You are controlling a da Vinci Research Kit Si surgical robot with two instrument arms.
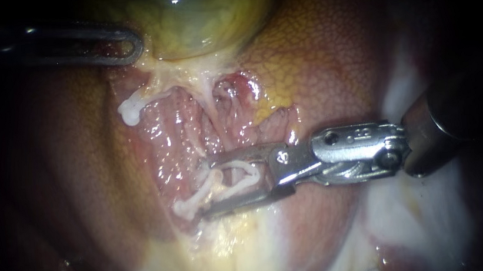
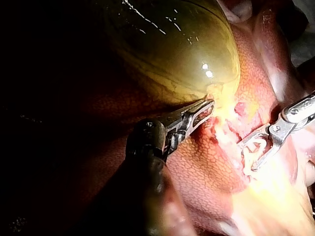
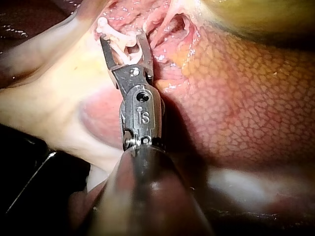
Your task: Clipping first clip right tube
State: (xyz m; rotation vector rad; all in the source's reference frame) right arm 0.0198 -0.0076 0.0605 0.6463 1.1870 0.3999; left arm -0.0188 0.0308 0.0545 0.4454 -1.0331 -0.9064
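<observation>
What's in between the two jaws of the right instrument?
An open white clip lies in the gap between the right instrument's open jaws. The endoscope view shows it best, the right wrist view too.

The gallbladder [image 1: 200, 15], greenish-yellow and glossy, fills the upper middle of the endoscope view. Its pale neck tapers down into a raw pink bed [image 1: 171, 142] of wet, stripped tissue. The liver [image 1: 328, 56] lies around both, tan-pink with a fine mottled grain, and falls into shadow toward the left. A closed white clip sticks out at the bed's left edge. A small patch of yellow fat [image 1: 266, 110] sits at the bed's right edge against the liver. Pale creamy tissue [image 1: 229, 249] spreads below the bed.
</observation>
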